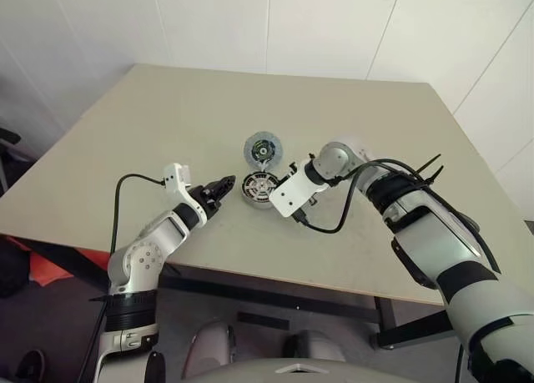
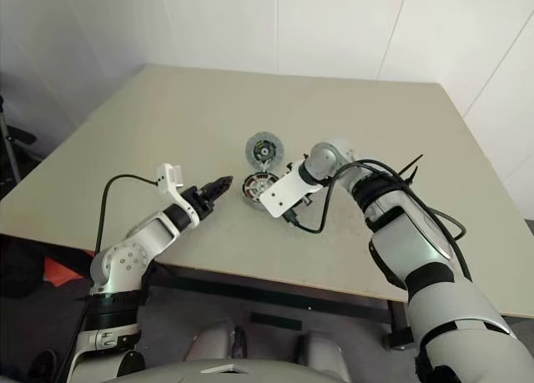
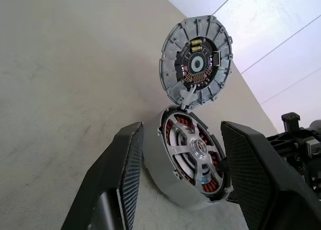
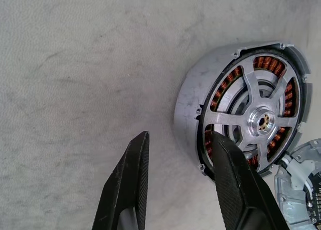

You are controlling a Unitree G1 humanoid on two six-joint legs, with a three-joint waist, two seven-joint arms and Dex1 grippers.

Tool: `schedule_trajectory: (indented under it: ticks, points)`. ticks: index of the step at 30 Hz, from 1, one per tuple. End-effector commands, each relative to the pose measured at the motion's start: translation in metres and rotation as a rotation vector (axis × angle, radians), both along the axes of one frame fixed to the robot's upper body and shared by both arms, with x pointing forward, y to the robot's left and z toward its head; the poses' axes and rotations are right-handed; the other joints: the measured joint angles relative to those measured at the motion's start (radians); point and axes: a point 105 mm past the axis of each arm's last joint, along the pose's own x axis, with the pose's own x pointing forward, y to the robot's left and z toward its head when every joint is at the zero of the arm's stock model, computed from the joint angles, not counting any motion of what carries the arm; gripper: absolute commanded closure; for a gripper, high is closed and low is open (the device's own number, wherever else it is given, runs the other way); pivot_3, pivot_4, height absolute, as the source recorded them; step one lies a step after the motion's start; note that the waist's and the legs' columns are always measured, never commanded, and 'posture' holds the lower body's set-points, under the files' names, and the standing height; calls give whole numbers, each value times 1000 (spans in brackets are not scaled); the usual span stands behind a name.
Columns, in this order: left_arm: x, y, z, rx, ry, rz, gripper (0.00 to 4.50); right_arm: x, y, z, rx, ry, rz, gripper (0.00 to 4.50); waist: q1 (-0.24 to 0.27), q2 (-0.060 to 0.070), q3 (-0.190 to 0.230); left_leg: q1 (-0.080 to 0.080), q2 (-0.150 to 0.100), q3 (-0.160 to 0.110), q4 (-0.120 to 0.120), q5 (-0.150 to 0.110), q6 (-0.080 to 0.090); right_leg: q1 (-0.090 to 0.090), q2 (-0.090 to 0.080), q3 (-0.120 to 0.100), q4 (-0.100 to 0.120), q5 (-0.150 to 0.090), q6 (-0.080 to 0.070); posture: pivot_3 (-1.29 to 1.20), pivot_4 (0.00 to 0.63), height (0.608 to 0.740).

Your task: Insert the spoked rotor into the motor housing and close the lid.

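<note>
Here the left arm reaches forward low over the table [image 1: 167, 116], its left pincer [image 1: 225, 185] pointing about level toward the motor housing [image 1: 259, 188] from that side. The right arm bends in from the other side, its wrist turned so that the right pincer [image 4: 178, 155] angles steeply down beside the housing.

The housing sits near the middle of the table, well away from every edge, with bare tabletop all around it and the far half of the table open. The spoked rotor [image 3: 193, 150] already lies inside the housing, copper windings showing between its spokes. The lid [image 3: 196, 60] lies open just beyond the housing, joined to it at the rim by a small white tab, its dark circuit face showing.

In the left wrist view the left pincer stands released, its two fingers [image 3: 118, 175] spread to either side of the housing wall and holding nothing. The right pincer is parted too and grasps nothing; one of its fingertips [image 4: 225, 155] overlaps the housing's rim in the right wrist view, though whether it touches cannot be told.
</note>
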Motion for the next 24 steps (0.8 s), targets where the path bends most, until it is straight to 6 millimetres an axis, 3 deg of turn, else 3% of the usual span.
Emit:
schedule_trajectory:
  ticks: [1, 7, 14, 24]
  points:
    - [2, -2, 16, -1, -62, -8, 1900, 7, 5, 11, 15, -48, 3, 2356, -3, 0, 0, 0, 0, 0, 0, 0, 0, 0, 0, 0, 0, 0, 0, 0, 0, 740]
    - [2, -1, 15, 6, -59, -7, 1900, 7, 6, 9, 18, -39, 5, 2356, -12, 0, 0, 1, 0, 0, 0, 0, -1, 0, 0, 0, 1, 0, -1, 0, 0, 740]
    - [2, 0, 14, 10, -57, -1, 1900, 4, 8, 8, 30, -24, 19, 4404, -19, 0, 0, 0, 0, 0, 0, 0, 0, 0, 0, 0, 0, 0, -1, 0, 0, 740]
    - [3, 1, 14, 12, -57, 1, 1900, 6, 13, 13, 63, -33, 8, 4459, -23, 0, 0, -1, 1, 0, 1, 0, 0, -1, 0, 0, 1, 1, -1, 0, 0, 740]
